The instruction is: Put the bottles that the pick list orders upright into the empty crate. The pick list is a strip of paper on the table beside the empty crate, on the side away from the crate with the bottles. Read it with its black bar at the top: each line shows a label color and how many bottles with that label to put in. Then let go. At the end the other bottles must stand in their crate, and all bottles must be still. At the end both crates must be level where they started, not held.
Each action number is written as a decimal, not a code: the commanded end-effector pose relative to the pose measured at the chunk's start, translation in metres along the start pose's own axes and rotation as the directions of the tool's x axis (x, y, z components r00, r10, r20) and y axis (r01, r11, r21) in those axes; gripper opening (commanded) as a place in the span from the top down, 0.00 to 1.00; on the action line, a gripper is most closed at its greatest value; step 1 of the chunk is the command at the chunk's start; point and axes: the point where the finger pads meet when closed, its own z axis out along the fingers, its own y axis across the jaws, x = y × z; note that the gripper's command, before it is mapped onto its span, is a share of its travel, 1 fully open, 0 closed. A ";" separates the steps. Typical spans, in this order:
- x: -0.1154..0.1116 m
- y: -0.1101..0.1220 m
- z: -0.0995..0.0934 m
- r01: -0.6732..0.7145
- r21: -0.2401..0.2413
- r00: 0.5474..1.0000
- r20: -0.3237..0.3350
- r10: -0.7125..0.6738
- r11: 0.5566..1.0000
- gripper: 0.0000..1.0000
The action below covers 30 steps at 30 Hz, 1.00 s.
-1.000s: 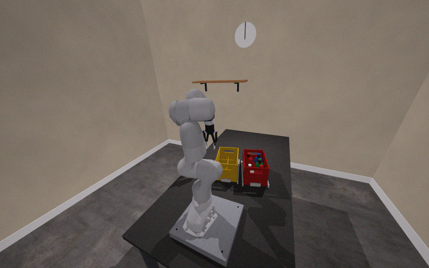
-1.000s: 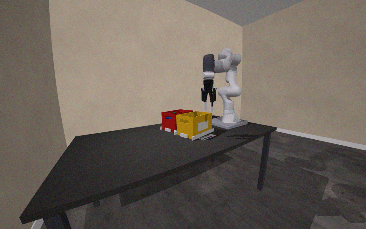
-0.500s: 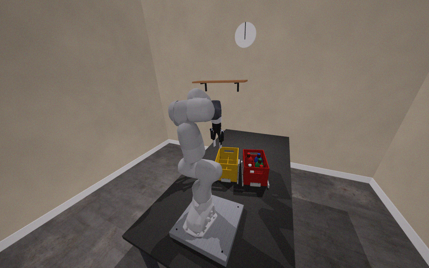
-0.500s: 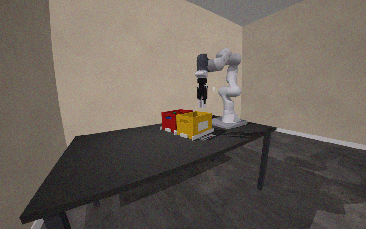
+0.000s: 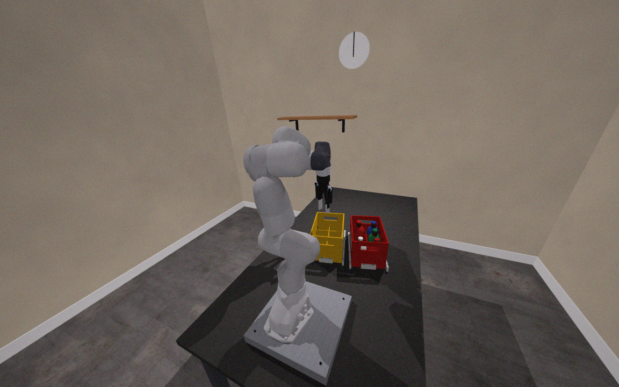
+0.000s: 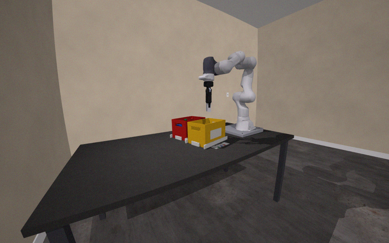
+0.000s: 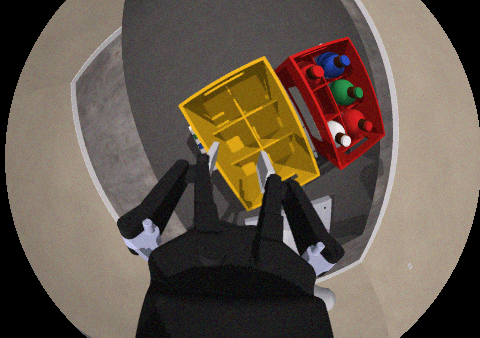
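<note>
An empty yellow crate with inner dividers stands beside a red crate. The red crate holds several upright bottles: a blue one, a green one, a red one and a white one. The pick list lies on the table next to the yellow crate, away from the red one. In the wrist view it is almost hidden behind a finger. My gripper hangs well above the yellow crate, fingers partly apart and empty.
Both crates stand on a black table. The robot's grey base plate is at the near end of the table in the top view. A wooden shelf hangs on the wall beyond the table.
</note>
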 end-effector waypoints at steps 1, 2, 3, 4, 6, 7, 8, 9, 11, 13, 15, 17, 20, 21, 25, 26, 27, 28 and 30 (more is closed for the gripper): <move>0.008 0.014 -0.005 -0.156 -0.007 0.988 0.004 0.156 0.988 0.62; 0.011 0.018 -0.006 -0.177 -0.007 0.984 0.003 0.177 0.984 0.62; 0.014 0.021 -0.007 -0.197 -0.006 0.980 0.003 0.197 0.980 0.62; 0.016 0.025 -0.009 -0.218 -0.006 0.976 0.002 0.218 0.976 0.62; 0.022 0.033 -0.011 -0.259 -0.005 0.966 0.000 0.259 0.966 0.62; 0.025 0.037 -0.013 -0.280 -0.004 0.960 -0.002 0.280 0.960 0.62; 0.028 0.041 -0.014 -0.300 -0.003 0.954 -0.003 0.300 0.954 0.62; 0.031 0.044 -0.015 -0.320 -0.003 0.947 -0.004 0.320 0.947 0.62; 0.034 0.048 -0.016 -0.340 -0.002 0.940 -0.005 0.340 0.940 0.62; 0.037 0.052 -0.018 -0.393 -0.001 0.920 -0.006 0.393 0.920 0.62; 0.043 0.060 -0.020 -0.426 0.000 0.905 -0.007 0.426 0.905 0.62; 0.049 0.067 -0.023 -0.461 0.000 0.887 -0.007 0.461 0.887 0.62; 0.058 0.079 -0.027 -0.514 -0.001 0.858 -0.008 0.514 0.858 0.62; 0.061 0.083 -0.028 -0.531 -0.001 0.847 -0.008 0.531 0.847 0.62; 0.072 0.098 -0.034 -0.599 -0.003 0.801 -0.007 0.599 0.801 0.62; 0.075 0.102 -0.035 -0.616 -0.004 0.788 -0.006 0.616 0.788 0.62; 0.078 0.106 -0.036 -0.632 -0.005 0.775 -0.005 0.632 0.775 0.62; 0.078 0.106 -0.036 -0.632 -0.005 0.775 -0.005 0.632 0.775 0.62; 0.081 0.109 -0.038 -0.673 -0.010 0.740 -0.003 0.673 0.740 0.62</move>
